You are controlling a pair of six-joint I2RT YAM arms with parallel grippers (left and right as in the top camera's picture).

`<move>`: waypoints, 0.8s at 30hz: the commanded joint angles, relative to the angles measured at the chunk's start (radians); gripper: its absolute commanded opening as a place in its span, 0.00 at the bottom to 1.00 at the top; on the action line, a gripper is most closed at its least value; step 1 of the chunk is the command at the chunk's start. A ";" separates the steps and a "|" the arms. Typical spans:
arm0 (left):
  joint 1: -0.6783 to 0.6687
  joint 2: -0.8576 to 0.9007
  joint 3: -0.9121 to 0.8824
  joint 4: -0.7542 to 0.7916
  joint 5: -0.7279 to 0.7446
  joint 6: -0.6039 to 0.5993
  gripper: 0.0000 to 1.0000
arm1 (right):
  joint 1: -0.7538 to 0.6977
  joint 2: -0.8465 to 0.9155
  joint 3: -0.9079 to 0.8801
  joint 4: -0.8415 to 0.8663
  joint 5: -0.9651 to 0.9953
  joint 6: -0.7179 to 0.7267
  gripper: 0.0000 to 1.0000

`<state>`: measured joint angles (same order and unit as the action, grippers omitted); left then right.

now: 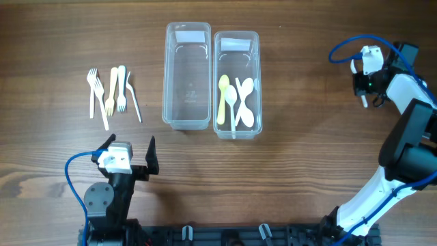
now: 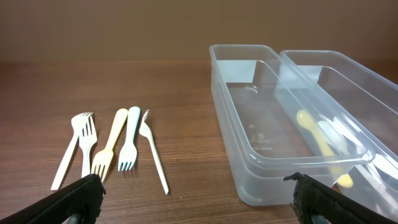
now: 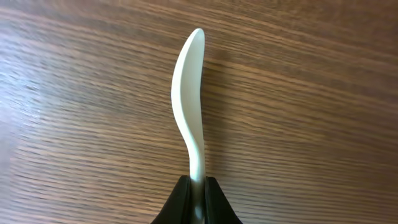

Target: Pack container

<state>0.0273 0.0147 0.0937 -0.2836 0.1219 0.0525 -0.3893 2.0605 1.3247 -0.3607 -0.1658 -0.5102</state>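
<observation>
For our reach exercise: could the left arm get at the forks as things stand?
Probably yes: the forks lie uncovered on the table just ahead of the open, empty left claw, with nothing between them.

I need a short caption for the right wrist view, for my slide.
Right gripper shut on the handle of a white spoon, wooden table behind it.

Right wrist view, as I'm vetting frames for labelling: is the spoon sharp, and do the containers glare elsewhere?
Right wrist: the white spoon is crisp and evenly lit. Left wrist: pale reflections streak the walls of the empty container. Overhead: even light, no harsh glare.
</observation>
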 commanded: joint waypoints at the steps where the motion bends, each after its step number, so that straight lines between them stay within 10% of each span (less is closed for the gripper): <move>1: -0.003 -0.008 -0.006 0.003 0.012 0.022 1.00 | 0.017 0.018 -0.010 -0.037 -0.179 0.208 0.04; 24: -0.003 -0.008 -0.006 0.003 0.012 0.022 1.00 | 0.248 -0.523 -0.010 -0.313 -0.290 0.409 0.04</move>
<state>0.0273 0.0147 0.0937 -0.2836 0.1223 0.0525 -0.1417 1.6562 1.3167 -0.6281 -0.4900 -0.1345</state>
